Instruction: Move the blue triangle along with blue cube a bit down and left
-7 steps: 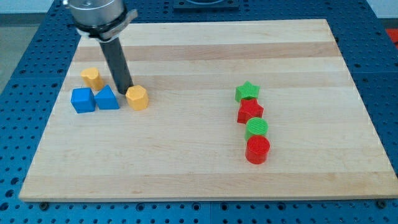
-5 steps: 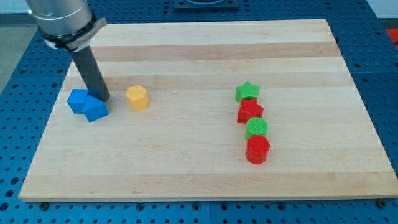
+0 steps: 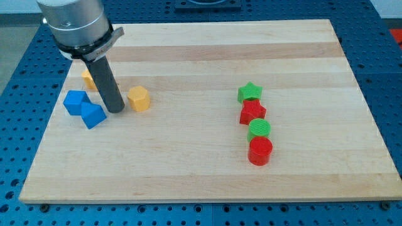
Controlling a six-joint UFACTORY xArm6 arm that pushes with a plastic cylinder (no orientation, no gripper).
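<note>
**Ana:** Blue triangle (image 3: 93,115) and blue cube (image 3: 76,102) — where are they?

**Ben:** Touching each other near the counter's (image 3: 201,169) left edge; the triangle sits just below-right of the cube. My tip (image 3: 115,110) stands just right of the triangle, between it and the yellow block (image 3: 138,98). I can't tell whether it touches the triangle.

**Ana:** End effector state?

**Ben:** A bare rod: no jaws to spread or pinch, so nothing is held.

**Ana:** Progress?

**Ben:** The pair lies low and left of both yellow blocks, the second (image 3: 88,78) peeking out behind the rod. I judge it nearly finished, perhaps one small nudge left.
</note>
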